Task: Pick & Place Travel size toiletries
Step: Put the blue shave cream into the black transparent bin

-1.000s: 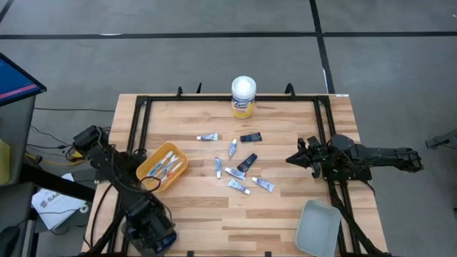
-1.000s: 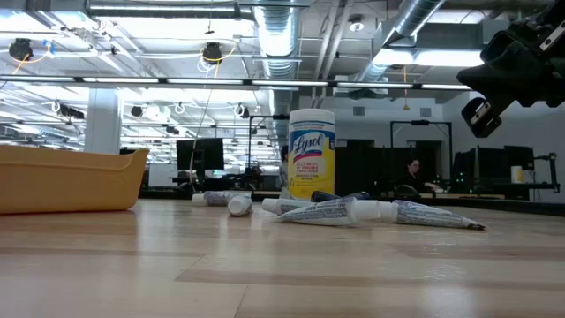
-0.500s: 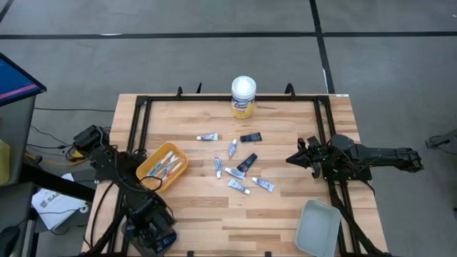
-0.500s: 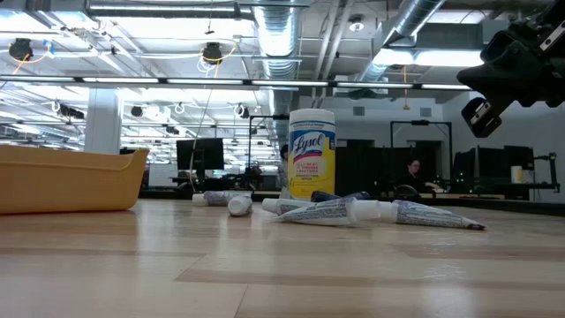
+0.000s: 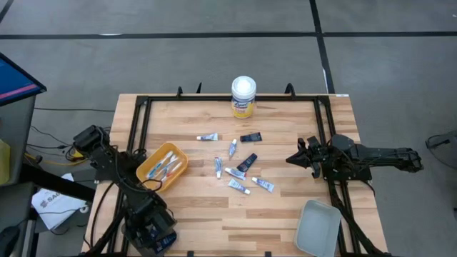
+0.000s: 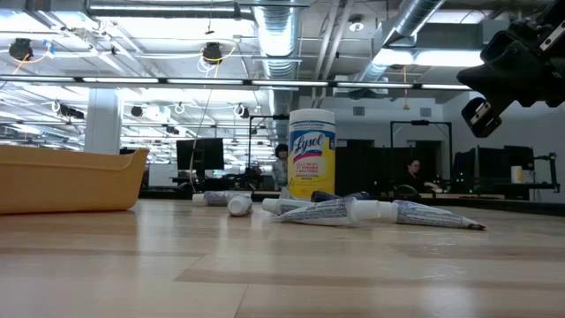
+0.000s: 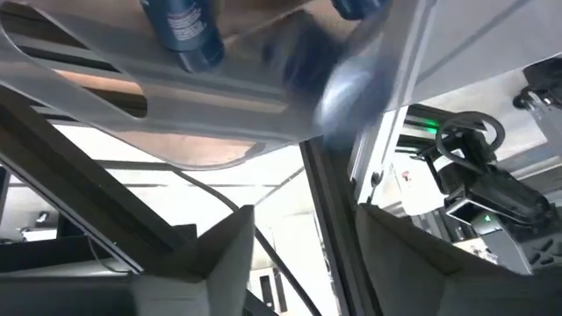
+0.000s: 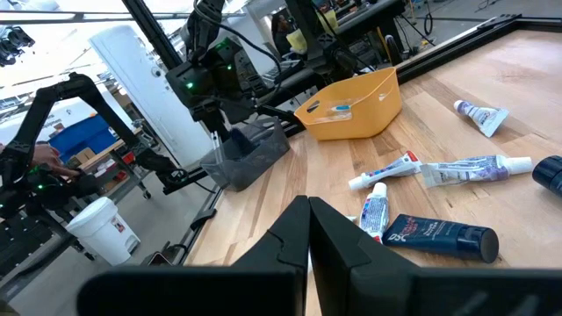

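Observation:
Several small white tubes and two black-navy tubes lie flat on the wooden table's middle; they also show in the low view and in the right wrist view. Blue-white toothbrushes lie in a yellow bin at the left. My right gripper is shut and empty, hanging above the table to the right of the tubes; its closed fingers show in its wrist view. My left gripper is open and empty by the near left corner, its fingers apart.
A tall yellow canister with a white lid stands at the far edge. A pale grey bin sits at the near right corner. A black frame runs along the table's sides. A person is far off in the room behind.

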Motion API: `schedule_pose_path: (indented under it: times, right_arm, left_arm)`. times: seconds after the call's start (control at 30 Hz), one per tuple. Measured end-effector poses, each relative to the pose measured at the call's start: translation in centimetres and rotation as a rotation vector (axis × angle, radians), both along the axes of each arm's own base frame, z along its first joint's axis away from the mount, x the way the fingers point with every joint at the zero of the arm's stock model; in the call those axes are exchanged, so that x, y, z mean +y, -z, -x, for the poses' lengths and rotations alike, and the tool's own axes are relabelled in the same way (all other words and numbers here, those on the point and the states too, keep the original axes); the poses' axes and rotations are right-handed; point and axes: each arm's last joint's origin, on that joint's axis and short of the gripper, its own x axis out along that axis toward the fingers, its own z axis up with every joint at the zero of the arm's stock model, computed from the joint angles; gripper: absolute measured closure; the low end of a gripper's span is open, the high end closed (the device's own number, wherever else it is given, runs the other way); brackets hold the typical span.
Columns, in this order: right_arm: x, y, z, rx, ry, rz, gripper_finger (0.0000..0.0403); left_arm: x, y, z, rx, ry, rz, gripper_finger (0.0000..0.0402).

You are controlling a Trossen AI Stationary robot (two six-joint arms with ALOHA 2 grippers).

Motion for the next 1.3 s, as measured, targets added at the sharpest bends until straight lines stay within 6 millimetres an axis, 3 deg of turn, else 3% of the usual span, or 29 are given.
schedule_pose_path:
  times: [0.2,0.4,0.53,0.67,0.8,0.93,1.1,1.3]
  right_arm:
    - [0.0,0.0,0.0,0.000,0.000,0.000,0.0403]
    - [0.0,0.0,0.0,0.000,0.000,0.000,0.0403]
    - [0.0,0.0,0.0,0.000,0.000,0.000,0.0403]
    - [0.0,0.0,0.0,0.000,0.000,0.000,0.0403]
    - [0.0,0.0,0.0,0.000,0.000,0.000,0.0403]
    - [0.0,0.0,0.0,0.000,0.000,0.000,0.0403]
    - [0.0,0.0,0.0,0.000,0.000,0.000,0.0403]
    - [0.0,0.0,0.0,0.000,0.000,0.000,0.0403]
  left_arm:
    - [0.3,0.0,-0.4,0.007,-0.023,0.001,0.0149]
    - [2.5,-0.2,-2.9,-0.071,-0.133,-0.008,0.0147]
    - [5.1,-2.2,-5.5,-0.327,-0.222,-0.004,0.0155]
    - [8.8,-5.4,-7.8,-0.693,-0.346,-0.046,0.0159]
    - [13.4,-8.2,-9.1,-1.060,-0.483,-0.264,0.0158]
    - [17.4,-9.6,-10.4,-1.297,-0.516,-0.503,0.0151]
    - [21.3,-8.8,-13.8,-1.466,-0.457,-0.650,0.0148]
    - [25.1,-5.2,-17.3,-1.496,-0.283,-0.780,0.0148]
